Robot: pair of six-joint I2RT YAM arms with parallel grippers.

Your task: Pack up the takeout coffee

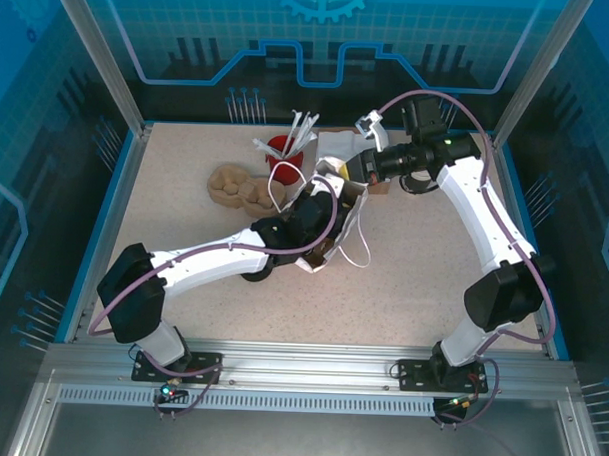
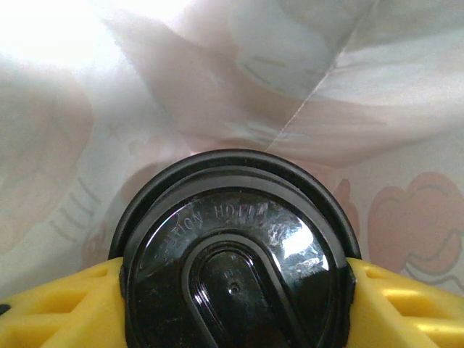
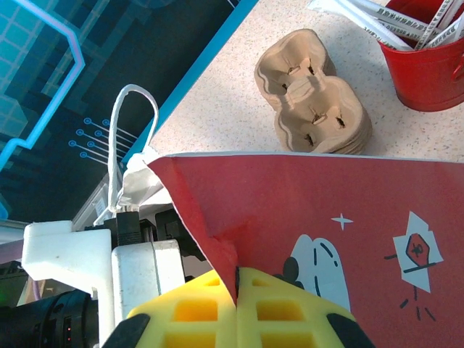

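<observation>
Left fingers: yellow, in the bottom corners of the left wrist view, clamped on the takeout coffee from either side at the rim of its black lid
Takeout coffee: lower middle of that frame, lid facing the camera, already inside the bag, whose pale inner walls close round it above and at both sides
Right fingers: at the bottom of the right wrist view, pressed together on the bag's red edge, pinching the mouth
Step in hand: by my reading, seating the cup in the bag; the packing looks well along, release not yet made
Doing it well: ease the cup further in without tilting it, clear of the creased wall at upper right; let go only once its base rests on the bag's bottom; the right pinch should hold firm until then
Risk: a tilted release could tip the cup and spill
Beyond, on the tabletop: a pulp cup carrier at upper middle, a red bucket of wrapped straws at upper right, both apart from the bag
</observation>
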